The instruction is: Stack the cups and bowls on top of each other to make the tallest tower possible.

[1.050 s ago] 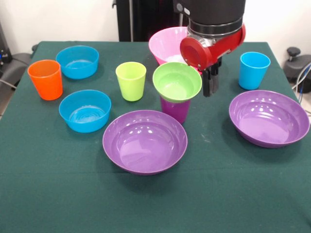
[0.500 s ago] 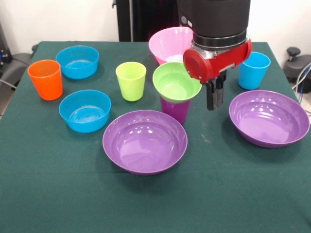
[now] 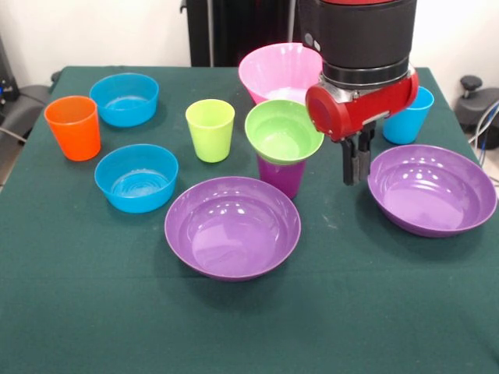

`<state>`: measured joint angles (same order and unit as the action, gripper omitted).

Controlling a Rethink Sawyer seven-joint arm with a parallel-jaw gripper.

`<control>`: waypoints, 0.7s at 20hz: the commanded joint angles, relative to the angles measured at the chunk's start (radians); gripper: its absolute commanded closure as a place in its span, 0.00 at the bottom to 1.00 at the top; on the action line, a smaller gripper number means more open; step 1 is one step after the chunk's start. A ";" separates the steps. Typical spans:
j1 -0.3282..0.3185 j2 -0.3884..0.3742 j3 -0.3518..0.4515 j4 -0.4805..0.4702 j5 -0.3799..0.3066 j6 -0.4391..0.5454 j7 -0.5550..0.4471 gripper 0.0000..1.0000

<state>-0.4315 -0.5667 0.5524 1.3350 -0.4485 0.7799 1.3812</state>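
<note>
While the red and black arm comes down from the top of the front view, its dark gripper (image 3: 356, 166) hangs above the green cloth-covered table (image 3: 93, 296), between the short tower and the right-hand wide shallow purple plastic bowl (image 3: 431, 188). The two thin fingers stand close together with barely a slit between them, and nothing is held in them; in the image their tips come just beside the near-left rim of that purple bowl, though whether they touch it cannot be told.

The tower consists of a small ribbed green plastic bowl (image 3: 284, 130) sitting upright in the mouth of a purple tapered plastic cup (image 3: 281, 176), its rim much wider than the cup below. Just in front of it lies the second wide shallow purple plastic bowl (image 3: 232, 227), empty and upright. Behind the tower stands the big deep pink plastic bowl (image 3: 277, 72), partly covered by the arm.

A light blue plastic tumbler (image 3: 411, 117) stands at the far right, half hidden behind the red wrist housing. A lime green plastic tumbler (image 3: 210, 129) stands to the left of the tower, apart from it. Farther left are two small blue plastic bowls, one far (image 3: 124, 99) and one nearer (image 3: 136, 177), with an orange plastic tumbler (image 3: 73, 127) at the left edge between them.
</note>
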 commanded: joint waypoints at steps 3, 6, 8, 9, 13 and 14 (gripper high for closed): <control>0.041 0.030 -0.053 -0.029 -0.004 -0.064 0.149 1.00; 0.048 0.029 -0.057 -0.026 -0.006 -0.063 0.154 0.00; 0.050 0.027 -0.061 -0.027 -0.004 -0.049 0.151 0.00; 0.051 0.027 -0.063 -0.028 -0.003 -0.045 0.151 0.00; 0.050 0.029 -0.058 -0.024 0.003 -0.051 0.139 0.00; 0.049 0.029 -0.058 -0.021 0.002 -0.055 0.139 0.00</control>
<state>-0.4100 -0.5573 0.5459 1.3311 -0.4468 0.7450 1.3978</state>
